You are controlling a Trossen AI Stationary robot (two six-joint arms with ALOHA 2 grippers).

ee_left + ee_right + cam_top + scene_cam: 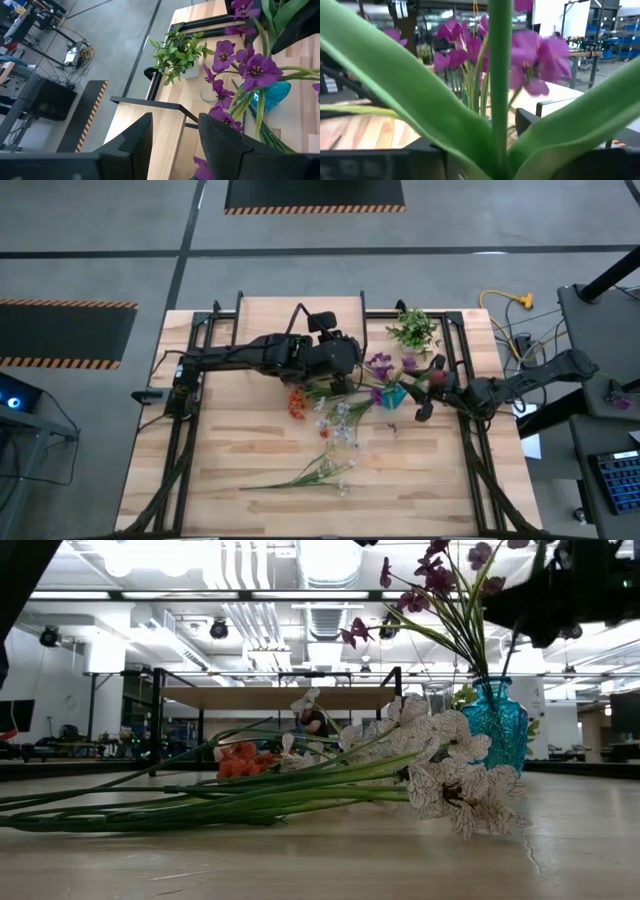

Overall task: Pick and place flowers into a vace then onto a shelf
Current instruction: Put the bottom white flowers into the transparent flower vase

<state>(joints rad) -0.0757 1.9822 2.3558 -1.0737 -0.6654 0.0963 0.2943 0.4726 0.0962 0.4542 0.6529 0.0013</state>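
High view shows the wooden worktop (250,440) with both dark arms reaching toward its middle. The teal glass vase (396,395) stands a little right of centre, purple flowers (381,366) fanning out of it toward ten o'clock. The left hand (345,380) sits just beside those blooms at the vase's nine o'clock; its wrist view shows its two dark fingers (132,142) set apart with nothing between them, looking out over the light wood shelf (152,127) and the leafy potted plant (180,52). That plant (413,329) stands at the vase's twelve o'clock, near the far edge. The right hand (428,393) is close at the vase's three o'clock, and its wrist view is filled by a thick green stem (500,85) with broad leaves right at the fingers, which are part open and opening. An orange bloom (297,403) lies at the vase's nine o'clock, pale flowers (340,420) at seven o'clock, and a long white-flowered spray (305,475) lies flat nearer the front edge. From the low view, that spray (440,780) rests across the foreground with the vase (495,730) upright behind it.
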